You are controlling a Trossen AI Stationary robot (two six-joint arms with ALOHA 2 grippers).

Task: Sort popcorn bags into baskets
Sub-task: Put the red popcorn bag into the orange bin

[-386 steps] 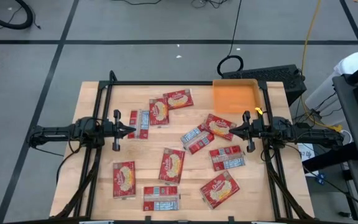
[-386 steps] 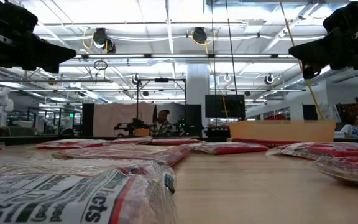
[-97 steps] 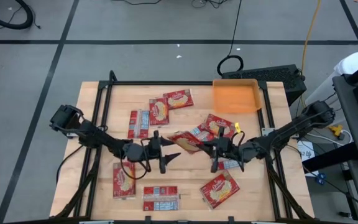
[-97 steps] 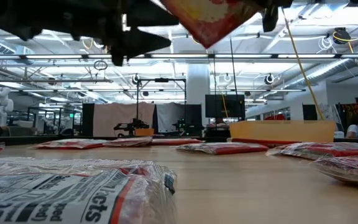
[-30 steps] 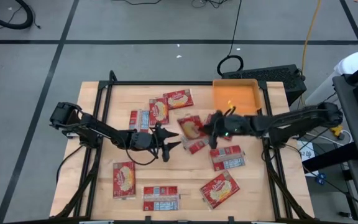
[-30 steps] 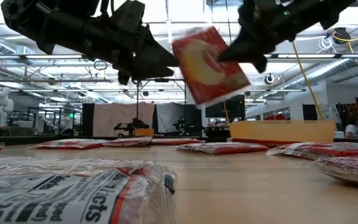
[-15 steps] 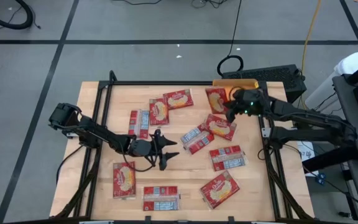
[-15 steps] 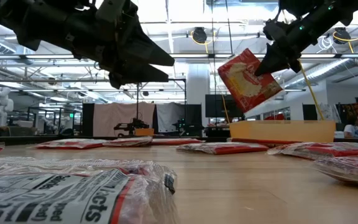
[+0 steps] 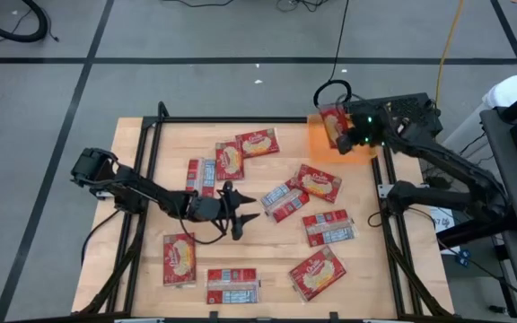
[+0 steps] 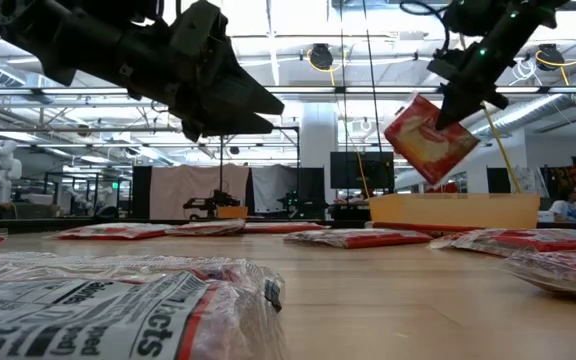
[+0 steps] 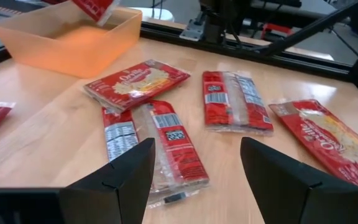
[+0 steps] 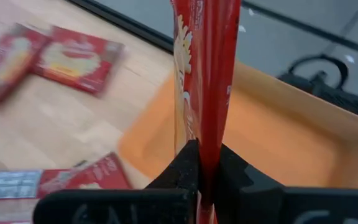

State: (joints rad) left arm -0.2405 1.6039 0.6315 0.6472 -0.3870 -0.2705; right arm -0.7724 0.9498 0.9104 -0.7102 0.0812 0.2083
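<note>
Grey floor (image 9: pixel 196 81) w/ dark tape lines; black cable (image 9: pixel 341 36); ceiling lights (image 10: pixel 320 55) & pipes overhead.

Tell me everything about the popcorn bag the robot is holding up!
The held popcorn bag is a flat red packet with a cream-yellow picture, glossy like plastic film. It hangs tilted in the air, pinched at its upper edge by the shut right gripper, over the orange basket at the table's far right corner. Nothing else touches it.

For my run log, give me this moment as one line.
right hand: shut on popcorn bag, held over orange basket | left hand: open, empty, above table middle | basket: empty so far
</note>
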